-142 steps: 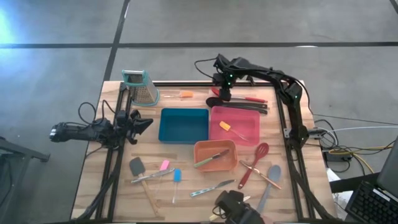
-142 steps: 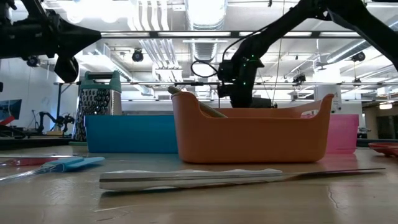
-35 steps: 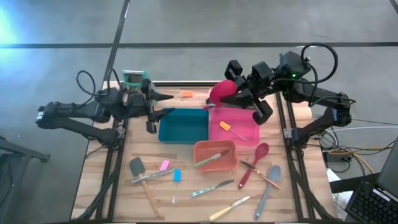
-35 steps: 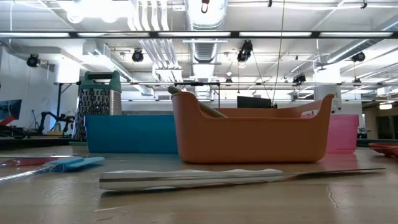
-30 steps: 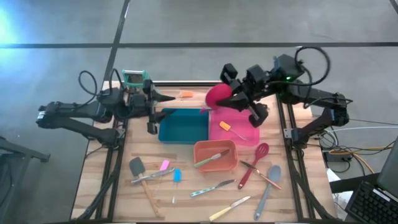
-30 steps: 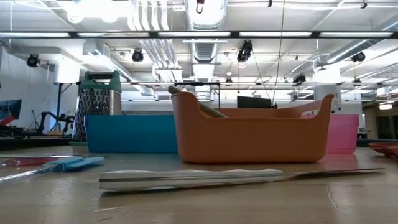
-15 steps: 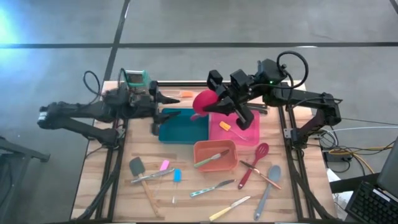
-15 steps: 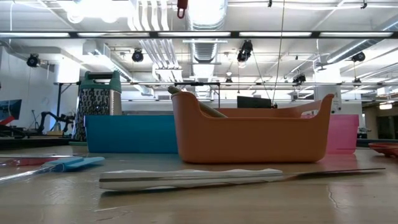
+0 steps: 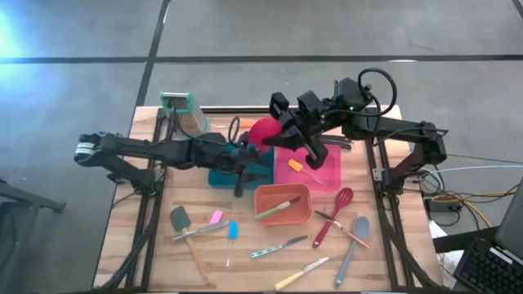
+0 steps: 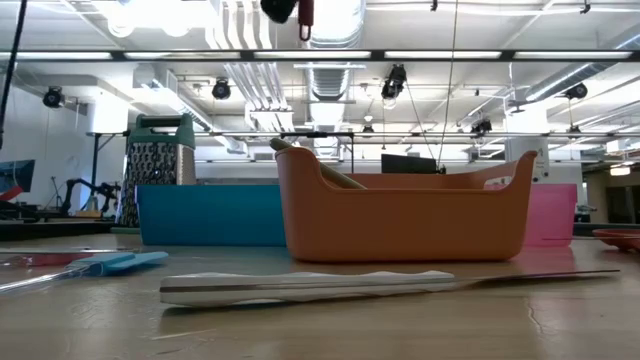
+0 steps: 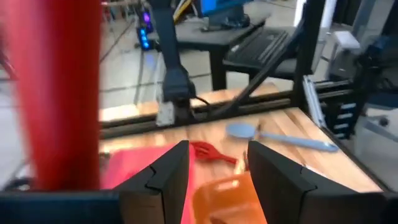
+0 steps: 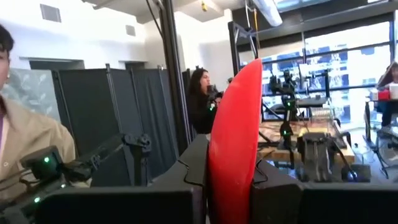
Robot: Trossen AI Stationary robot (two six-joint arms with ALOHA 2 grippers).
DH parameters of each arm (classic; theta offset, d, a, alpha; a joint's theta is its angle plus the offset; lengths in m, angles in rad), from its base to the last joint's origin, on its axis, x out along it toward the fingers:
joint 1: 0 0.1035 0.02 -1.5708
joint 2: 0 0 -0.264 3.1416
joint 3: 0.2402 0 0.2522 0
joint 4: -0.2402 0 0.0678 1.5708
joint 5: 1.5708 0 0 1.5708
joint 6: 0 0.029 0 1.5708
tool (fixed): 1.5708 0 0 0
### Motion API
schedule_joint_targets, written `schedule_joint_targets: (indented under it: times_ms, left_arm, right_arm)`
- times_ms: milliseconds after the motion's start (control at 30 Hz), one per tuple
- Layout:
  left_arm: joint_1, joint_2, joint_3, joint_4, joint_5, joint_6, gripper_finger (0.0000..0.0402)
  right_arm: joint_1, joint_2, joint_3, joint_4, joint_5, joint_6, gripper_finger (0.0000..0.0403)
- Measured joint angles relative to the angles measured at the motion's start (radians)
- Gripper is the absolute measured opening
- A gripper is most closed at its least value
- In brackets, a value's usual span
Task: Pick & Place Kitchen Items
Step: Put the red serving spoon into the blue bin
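My right gripper (image 9: 279, 135) is shut on a red spoon (image 9: 261, 132) and holds it high over the seam between the blue tray (image 9: 261, 171) and the pink tray (image 9: 325, 173). The spoon's bowl (image 12: 236, 130) shows edge-on in the right wrist view, and its end (image 10: 305, 14) shows at the top of the low view. My left gripper (image 9: 248, 155) reaches over the blue tray, just left of the spoon and below it. Its fingers (image 11: 163, 177) stand open with nothing between them. The spoon is a red blur (image 11: 62, 93) beside them. My right gripper pinches the red spoon between its two fingers by the bowl (image 12: 231, 177). The fingers lie about level and point toward the table's left. The bowl sticks out past the fingertips, clear of the trays. The handle hangs down below the bowl.
A metal grater (image 9: 181, 109) stands at the far left. An orange spatula (image 9: 296, 166) lies in the pink tray, and a utensil lies in the orange tray (image 9: 282, 214). Spatulas (image 9: 181, 219), knives (image 9: 279, 246), a red slotted spoon (image 9: 335, 214) and a grey spoon (image 9: 355, 237) lie on the near half.
My left gripper has swung from beside the grater toward the table's right, out over the blue tray and close to the red spoon. My right gripper first lifted the spoon high, then carried it a little toward the table's left.
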Motion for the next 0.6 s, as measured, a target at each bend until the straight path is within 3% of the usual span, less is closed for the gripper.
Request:
schedule_joint_targets:
  times_ms: [300,600]
  left_arm:
    - [0.004,-0.088,0.017,-0.234,-0.043,0.035,0.0168]
    - [0.004,-0.121,0.018,-0.221,-0.255,0.119,0.0168]
  right_arm:
    - [-0.027,-0.036,0.000,-0.135,0.044,-0.014,0.0019]
    - [-0.027,-0.026,0.000,-0.142,0.041,-0.007,0.0019]
